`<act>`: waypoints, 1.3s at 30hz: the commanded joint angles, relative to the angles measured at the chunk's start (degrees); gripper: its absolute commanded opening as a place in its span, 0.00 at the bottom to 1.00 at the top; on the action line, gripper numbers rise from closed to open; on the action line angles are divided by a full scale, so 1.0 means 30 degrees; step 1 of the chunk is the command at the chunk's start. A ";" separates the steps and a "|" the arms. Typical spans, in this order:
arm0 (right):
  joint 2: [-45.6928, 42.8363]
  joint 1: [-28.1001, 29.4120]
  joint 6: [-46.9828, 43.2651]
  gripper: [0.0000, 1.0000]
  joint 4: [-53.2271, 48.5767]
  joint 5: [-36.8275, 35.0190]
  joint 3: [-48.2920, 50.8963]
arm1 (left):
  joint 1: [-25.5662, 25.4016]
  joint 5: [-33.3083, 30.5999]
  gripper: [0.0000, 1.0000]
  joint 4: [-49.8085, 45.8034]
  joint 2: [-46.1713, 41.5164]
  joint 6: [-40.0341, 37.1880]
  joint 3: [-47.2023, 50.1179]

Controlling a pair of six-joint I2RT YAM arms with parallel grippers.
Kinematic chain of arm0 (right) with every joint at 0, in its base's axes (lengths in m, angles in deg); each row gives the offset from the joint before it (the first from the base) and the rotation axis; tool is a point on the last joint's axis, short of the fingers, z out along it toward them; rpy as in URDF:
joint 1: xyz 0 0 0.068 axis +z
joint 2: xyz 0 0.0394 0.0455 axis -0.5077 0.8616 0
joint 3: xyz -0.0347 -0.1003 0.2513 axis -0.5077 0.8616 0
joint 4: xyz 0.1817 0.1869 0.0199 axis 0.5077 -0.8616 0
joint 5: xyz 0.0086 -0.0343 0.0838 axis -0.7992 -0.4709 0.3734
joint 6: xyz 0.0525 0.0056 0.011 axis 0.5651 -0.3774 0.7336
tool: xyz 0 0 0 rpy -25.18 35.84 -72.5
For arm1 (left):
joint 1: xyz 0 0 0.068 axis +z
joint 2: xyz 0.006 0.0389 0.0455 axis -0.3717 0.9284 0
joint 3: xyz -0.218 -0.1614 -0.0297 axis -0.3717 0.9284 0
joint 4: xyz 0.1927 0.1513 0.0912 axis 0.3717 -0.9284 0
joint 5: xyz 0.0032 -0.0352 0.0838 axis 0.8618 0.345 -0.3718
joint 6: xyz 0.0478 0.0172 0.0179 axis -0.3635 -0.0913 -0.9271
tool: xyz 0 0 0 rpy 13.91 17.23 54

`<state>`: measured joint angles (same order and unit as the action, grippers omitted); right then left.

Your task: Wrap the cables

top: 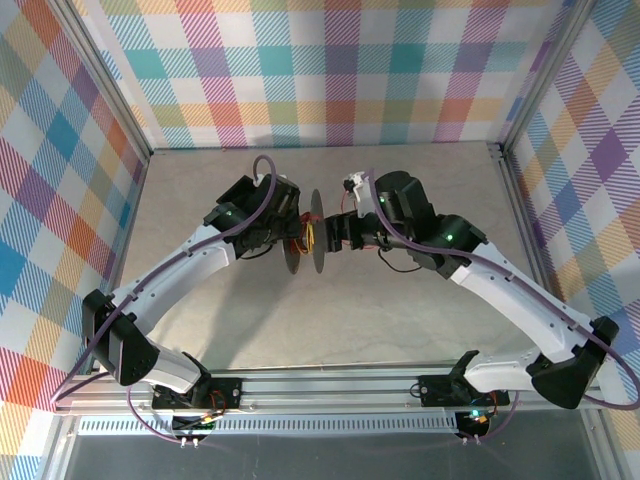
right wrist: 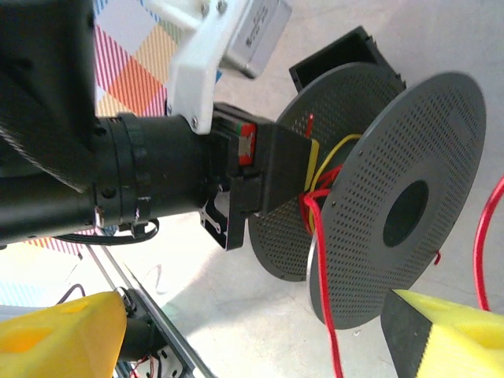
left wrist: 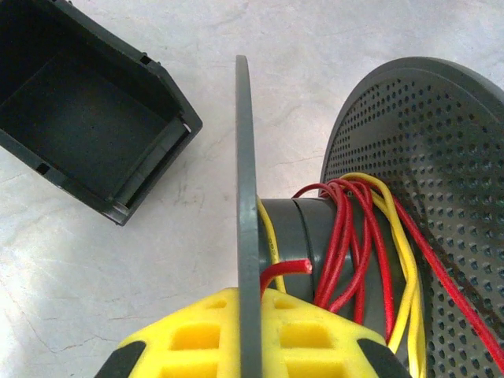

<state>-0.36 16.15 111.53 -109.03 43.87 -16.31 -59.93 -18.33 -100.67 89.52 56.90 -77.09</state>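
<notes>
A grey perforated spool (top: 305,243) is held up above the table's middle, between both arms. My left gripper (left wrist: 248,335) is shut on its near flange (left wrist: 246,157), one yellow pad on each side of the thin rim. Red and yellow cables (left wrist: 346,236) are wound loosely round the hub, with one cut red end sticking out by the flange. In the right wrist view the spool (right wrist: 409,213) faces me and a red cable (right wrist: 327,315) hangs down from it. My right gripper (right wrist: 260,346) is open, and that strand runs between its wide-apart yellow fingers (right wrist: 63,331).
A black open box-like part (left wrist: 87,102) lies on the table to the left of the spool. More loose red wire (top: 400,265) trails under the right arm. Plaid walls enclose the table, and an aluminium rail (top: 330,385) runs along the near edge.
</notes>
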 commanded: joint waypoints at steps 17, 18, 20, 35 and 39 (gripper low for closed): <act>-0.0834 -0.1137 0.0784 0.74 0.1983 0.3797 0.0609 | -0.0224 0.0486 0.00 0.2122 -0.0754 0.0117 0.0349; -0.0564 -0.1137 0.1149 0.74 0.2609 0.4547 0.0604 | -0.0245 0.0544 0.00 0.2181 -0.0789 0.0103 0.0389; -0.0046 -0.1137 0.1993 0.75 0.3825 0.5317 0.0636 | -0.0302 0.0555 0.00 0.2280 -0.0886 0.0111 0.0486; -0.1836 -0.1141 0.3132 0.78 0.6514 0.2191 0.1389 | -0.0563 0.0405 0.00 0.2780 -0.0820 0.0381 0.0906; -0.3166 -0.1252 0.2134 0.77 0.4323 0.0837 0.1277 | -0.0623 0.0160 0.00 0.2851 -0.0940 0.0365 0.0974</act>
<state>-6.61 12.67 120.31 -93.41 50.08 -12.29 -61.08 -16.56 -96.34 89.09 56.86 -74.25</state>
